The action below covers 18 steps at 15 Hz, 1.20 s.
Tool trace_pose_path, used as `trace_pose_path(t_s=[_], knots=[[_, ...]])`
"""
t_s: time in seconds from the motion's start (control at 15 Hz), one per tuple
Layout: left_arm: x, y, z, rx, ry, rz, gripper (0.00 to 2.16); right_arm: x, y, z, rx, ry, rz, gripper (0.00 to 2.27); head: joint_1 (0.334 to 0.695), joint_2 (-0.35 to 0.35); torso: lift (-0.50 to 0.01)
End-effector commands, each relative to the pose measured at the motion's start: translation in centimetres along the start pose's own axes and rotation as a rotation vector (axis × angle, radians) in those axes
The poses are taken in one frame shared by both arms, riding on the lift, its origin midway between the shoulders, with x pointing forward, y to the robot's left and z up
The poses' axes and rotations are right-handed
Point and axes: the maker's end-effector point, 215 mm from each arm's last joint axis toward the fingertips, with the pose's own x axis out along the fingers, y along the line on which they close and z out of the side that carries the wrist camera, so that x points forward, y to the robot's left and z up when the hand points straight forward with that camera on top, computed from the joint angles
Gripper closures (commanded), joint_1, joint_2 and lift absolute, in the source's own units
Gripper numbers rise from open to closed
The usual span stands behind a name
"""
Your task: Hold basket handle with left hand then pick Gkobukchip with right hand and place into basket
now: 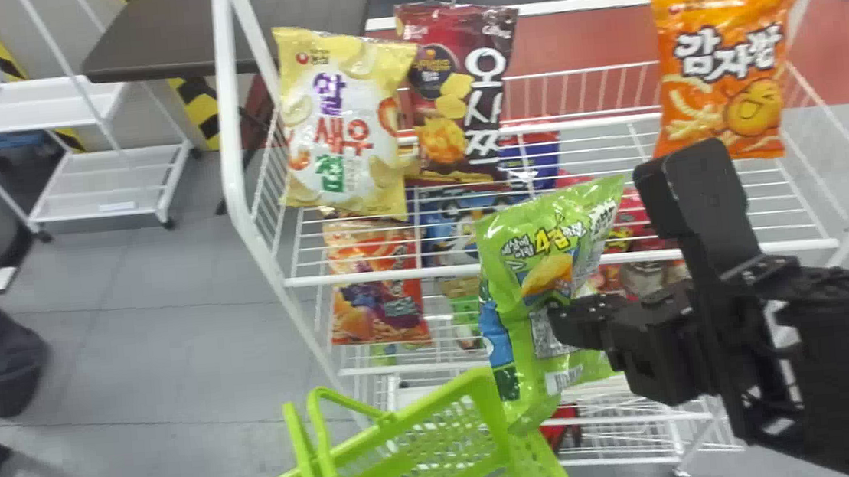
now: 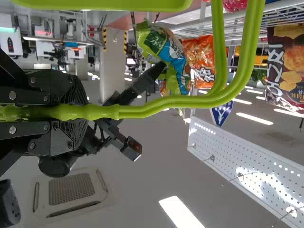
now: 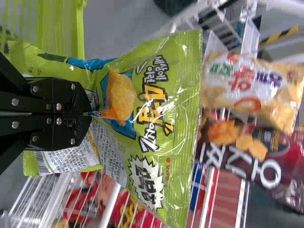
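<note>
With right gripper [image 3: 88, 114] closed on Gkobukchip bag [image 1: 515, 261] by far right corner of basket [image 1: 432, 399], and left gripper [image 2: 78, 112] clamped round its handle [image 2: 161, 103], could snag bag on rim if lowered too far outward.

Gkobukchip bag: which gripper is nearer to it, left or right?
Right. The right gripper is closed on the Gkobukchip bag, pinching its packaging. The left gripper is closed around the basket handle, apart from the bag.

green Gkobukchip [image 1: 534, 260], lime basket [image 1: 442, 437], yellow-black striped band [image 1: 198, 108]
</note>
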Motion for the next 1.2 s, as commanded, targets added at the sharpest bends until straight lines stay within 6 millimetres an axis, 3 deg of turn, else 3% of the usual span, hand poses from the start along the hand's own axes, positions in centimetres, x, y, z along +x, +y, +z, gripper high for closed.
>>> trace_pose_path(t_s=[0.0,0.4,0.73,1.07,1.13], knots=[[-0.1,0.0,-0.1,-0.003,-0.002,0.0,2.15,-0.7,2.4,0.9,0.021,-0.023,0.098,2.26,0.695,0.172,0.0],[-0.1,0.1,0.1,-0.006,-0.006,-0.005,2.15,-3.6,7.9,1.9,0.07,-0.068,0.319,2.26,0.695,0.277,0.0],[-0.1,-0.5,0.1,-0.003,-0.008,-0.023,2.15,-3.7,9.7,-0.5,0.101,-0.022,0.374,2.26,0.695,0.349,0.0],[0.1,-1.0,0.2,0.0,-0.006,-0.042,2.15,-2.2,11.6,-4.4,0.141,0.082,0.442,2.26,0.695,0.35,0.0],[0.1,-1.1,0.2,0.001,-0.006,-0.045,2.15,-2.0,11.6,-4.9,0.147,0.095,0.443,2.16,0.695,0.35,0.0]])
